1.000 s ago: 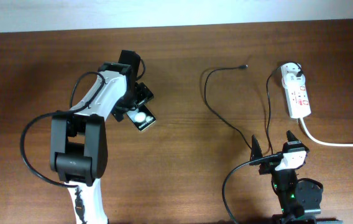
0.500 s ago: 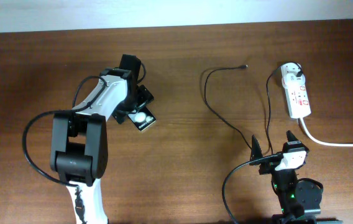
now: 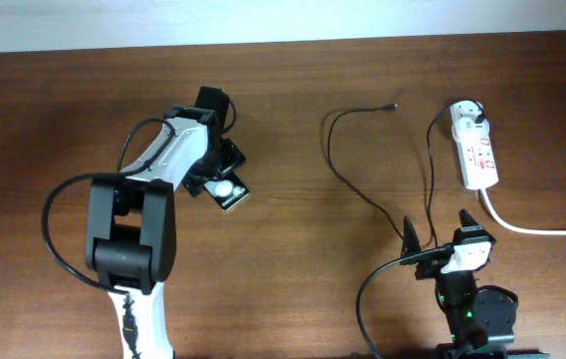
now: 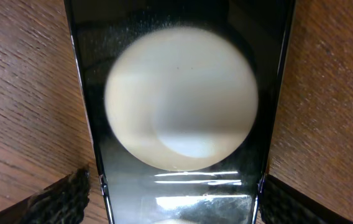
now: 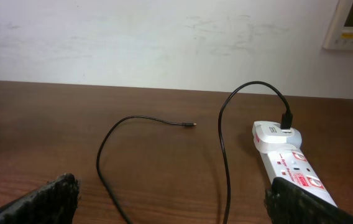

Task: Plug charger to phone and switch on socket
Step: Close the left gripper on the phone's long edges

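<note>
While the charger (image 5: pixel 273 135) sits plugged into the socket (image 3: pixel 479 160) near the right edge, my left gripper (image 4: pixel 176 199) straddles the phone (image 4: pixel 176 112), its grip impossible to tell, and my right gripper (image 3: pixel 437 227) gapes empty.

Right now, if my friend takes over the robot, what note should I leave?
Left pincer: straddles the phone on the table; grip unclear.
Right pincer: open, empty.
Charger: adapter sits in the socket; plug tip lies loose, apart from the phone.
Done: nothing plugged into the phone yet.
To do: bring tip and phone together, plug in, press the socket switch; whether it's on can't be seen.
</note>
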### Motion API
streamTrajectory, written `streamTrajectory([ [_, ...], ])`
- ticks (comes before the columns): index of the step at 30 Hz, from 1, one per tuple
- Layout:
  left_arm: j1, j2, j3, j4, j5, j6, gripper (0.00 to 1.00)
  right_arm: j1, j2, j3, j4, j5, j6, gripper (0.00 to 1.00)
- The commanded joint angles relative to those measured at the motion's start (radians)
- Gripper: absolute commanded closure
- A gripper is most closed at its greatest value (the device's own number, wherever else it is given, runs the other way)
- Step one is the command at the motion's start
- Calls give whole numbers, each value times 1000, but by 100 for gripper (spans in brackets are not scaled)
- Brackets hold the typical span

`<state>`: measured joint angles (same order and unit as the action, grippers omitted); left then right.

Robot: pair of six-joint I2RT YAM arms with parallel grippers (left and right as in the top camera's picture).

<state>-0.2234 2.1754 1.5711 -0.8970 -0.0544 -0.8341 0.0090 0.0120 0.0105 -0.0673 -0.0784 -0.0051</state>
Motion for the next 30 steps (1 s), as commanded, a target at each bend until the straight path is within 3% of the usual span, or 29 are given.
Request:
streamTrajectory([
  [1, 8, 121, -52, 8, 33, -2, 21, -5, -6, -5, -5, 5, -6, 1],
  [8, 10, 106, -18, -29, 63, -2, 25, -5, -6, -5, -5, 5, -6, 1],
  [14, 10, -15, 77, -138, 59, 64, 27, -5, -6, -5, -5, 5, -6, 1],
  [21, 10, -361, 80, -253, 58, 133, 27, -5, -6, -5, -5, 5, -6, 1],
  [30, 10, -732, 80, -467, 74, 133, 29, -5, -6, -5, -5, 5, -6, 1],
])
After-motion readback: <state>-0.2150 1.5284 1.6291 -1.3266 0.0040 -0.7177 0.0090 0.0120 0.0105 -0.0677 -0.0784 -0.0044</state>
